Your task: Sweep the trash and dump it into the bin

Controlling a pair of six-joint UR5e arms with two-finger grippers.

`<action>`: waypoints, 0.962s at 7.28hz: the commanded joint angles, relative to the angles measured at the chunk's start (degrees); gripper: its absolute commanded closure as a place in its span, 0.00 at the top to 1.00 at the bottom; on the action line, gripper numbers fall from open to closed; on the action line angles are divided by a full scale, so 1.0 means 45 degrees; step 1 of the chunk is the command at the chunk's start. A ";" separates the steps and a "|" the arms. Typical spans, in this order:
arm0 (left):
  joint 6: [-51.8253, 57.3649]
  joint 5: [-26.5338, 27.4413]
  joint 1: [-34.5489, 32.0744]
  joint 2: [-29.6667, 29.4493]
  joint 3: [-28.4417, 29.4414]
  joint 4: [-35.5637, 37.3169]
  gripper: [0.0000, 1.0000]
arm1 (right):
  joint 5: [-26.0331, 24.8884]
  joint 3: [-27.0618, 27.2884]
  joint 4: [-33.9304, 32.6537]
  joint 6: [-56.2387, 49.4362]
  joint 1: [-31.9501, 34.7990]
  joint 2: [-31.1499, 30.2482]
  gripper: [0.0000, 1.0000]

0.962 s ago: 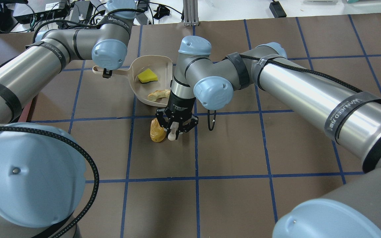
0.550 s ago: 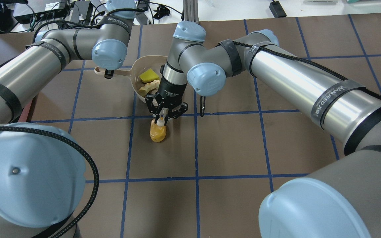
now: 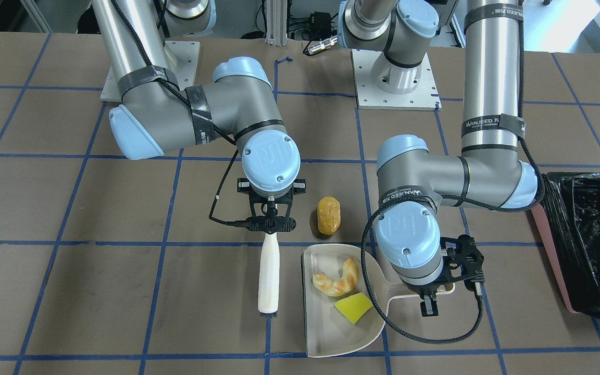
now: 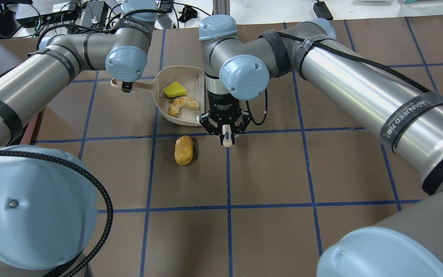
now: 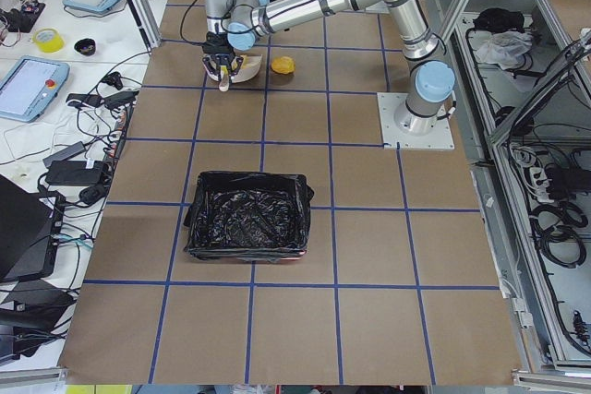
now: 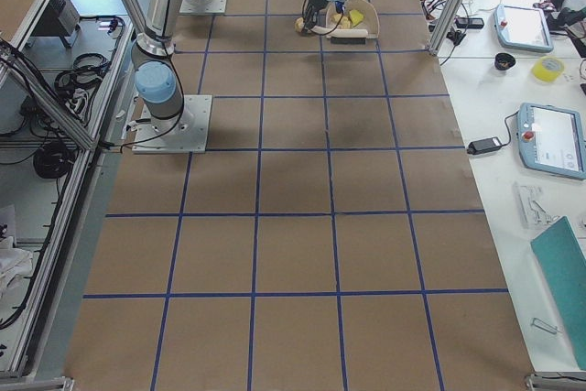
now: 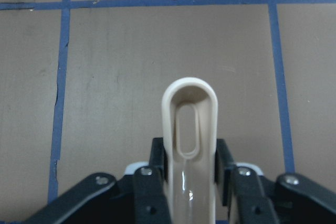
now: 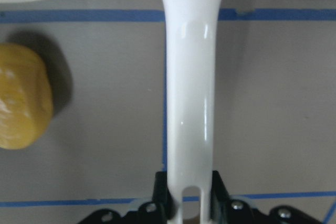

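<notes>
**One piece of trash left outside the dustpan**

The right pincer [image 3: 270, 223] is clamped tight on the top of the brush [image 3: 269, 276] handle. The bristle end reaches out beside the open edge of the dustpan [image 3: 331, 336]. Gripping so high on the handle probably gives the brush a long sweeping reach.

The left pincer [image 3: 428, 304] is closed around the dustpan's handle. It seems to steady the pan on the tabletop [image 3: 71, 182], mouth turned toward the brush so pieces can be pushed in. The crescent [image 3: 336, 278] and the wedge [image 3: 353, 307] lie side by side inside the pan.

The oval [image 3: 328, 214] sits on the tabletop just off the pan's corner on the robot's side. It is near the brush handle but not touching it, so sweeping looks about two-thirds done.

The bin [image 3: 591, 234] stands well apart on the robot's left. Its black liner is open, waiting for the dump.

The tabletop is brown, marked into squares with blue tape. Benches with tablets and cables run along its far side.
</notes>
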 commanded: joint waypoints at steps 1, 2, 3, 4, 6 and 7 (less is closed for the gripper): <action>0.2024 0.0147 0.0151 0.0417 -0.0199 0.0012 0.00 | -0.1877 0.0442 0.2032 -0.0508 -0.0009 -0.0614 0.00; 0.2581 0.0128 0.0519 0.0709 -0.0200 0.0012 0.00 | -0.1980 0.0987 0.2429 -0.0101 0.0010 -0.0984 0.00; 0.3669 -0.0065 0.1200 0.1041 -0.0277 -0.0027 0.00 | -0.1769 0.1804 0.2433 0.0889 0.0184 -0.1645 0.00; 0.4454 -0.0048 0.1903 0.1489 -0.0916 0.0031 0.00 | -0.1244 0.2624 0.2394 0.1557 0.0689 -0.2290 0.00; 0.4890 -0.0009 0.2378 0.2542 -0.3078 0.2009 0.00 | 0.1197 0.3548 0.1985 0.3275 0.2248 -0.2569 0.00; 0.4756 0.0011 0.2379 0.3147 -0.4560 0.2971 0.00 | 0.1840 0.3551 0.1945 0.4384 0.3030 -0.2550 0.00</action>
